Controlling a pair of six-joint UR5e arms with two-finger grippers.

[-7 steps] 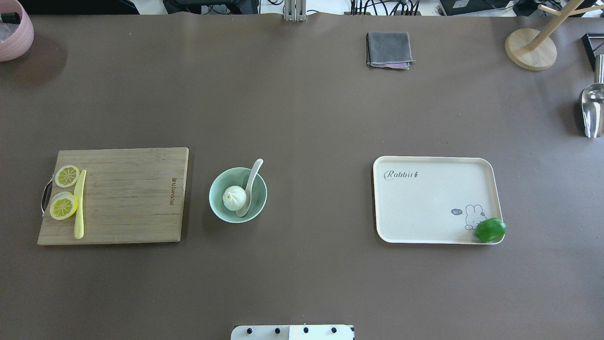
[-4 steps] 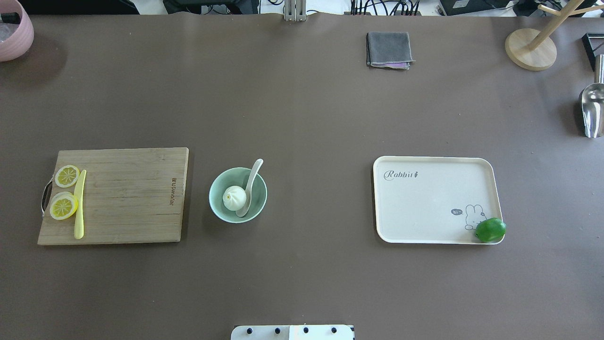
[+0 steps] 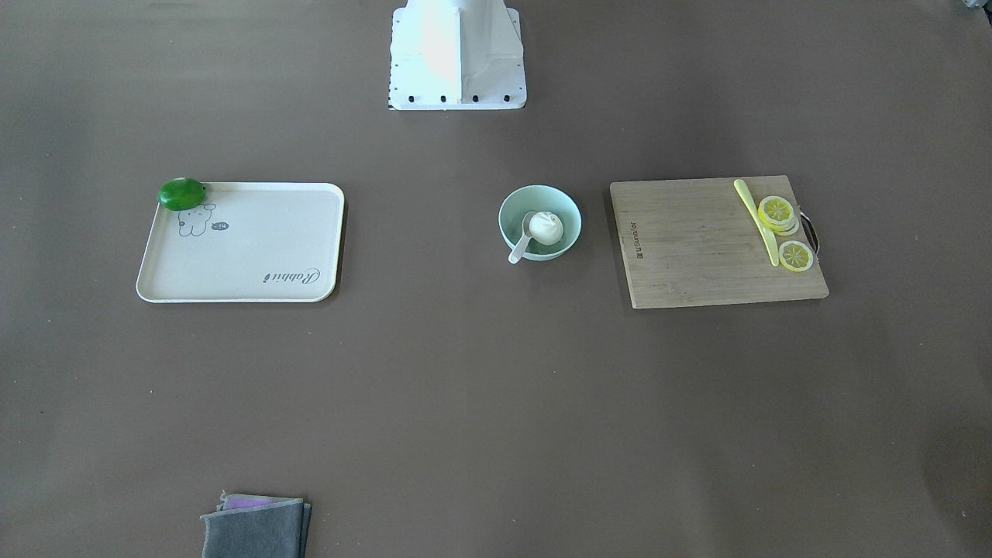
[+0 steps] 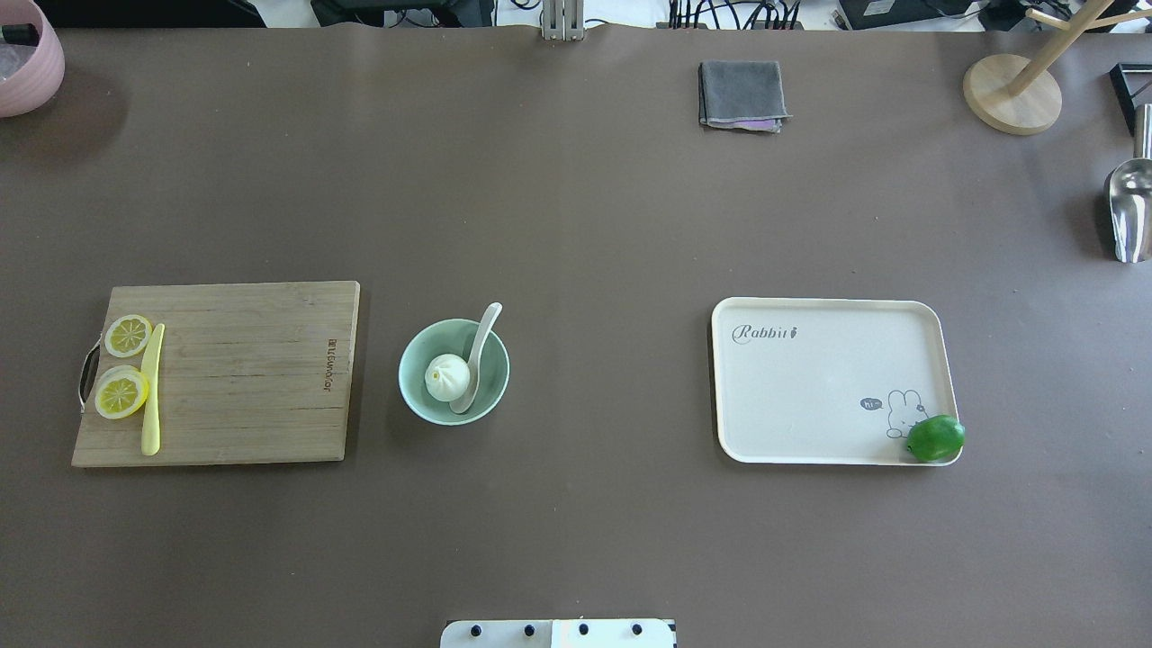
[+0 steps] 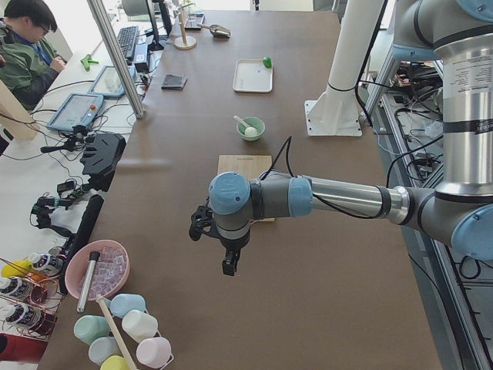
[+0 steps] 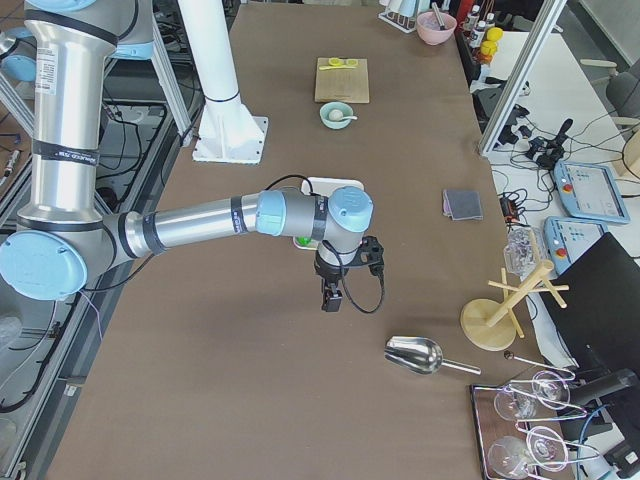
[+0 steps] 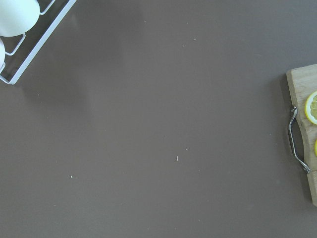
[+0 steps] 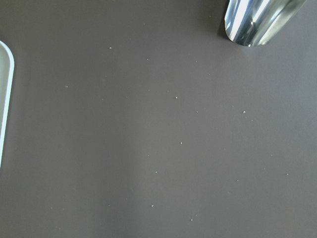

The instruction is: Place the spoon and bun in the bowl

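I see the bun (image 4: 445,377) and the spoon (image 4: 474,360) together in the bowl (image 4: 416,349), the spoon's handle leaning over the rim. The left gripper (image 5: 229,264) and right gripper (image 6: 330,296) hang well apart from the bowl, seemingly above bare table. I cannot tell whether their fingers are apart or together.

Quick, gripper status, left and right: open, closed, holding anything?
Left gripper: cannot tell, it shows only in a side view.
Right gripper: cannot tell, same reason.
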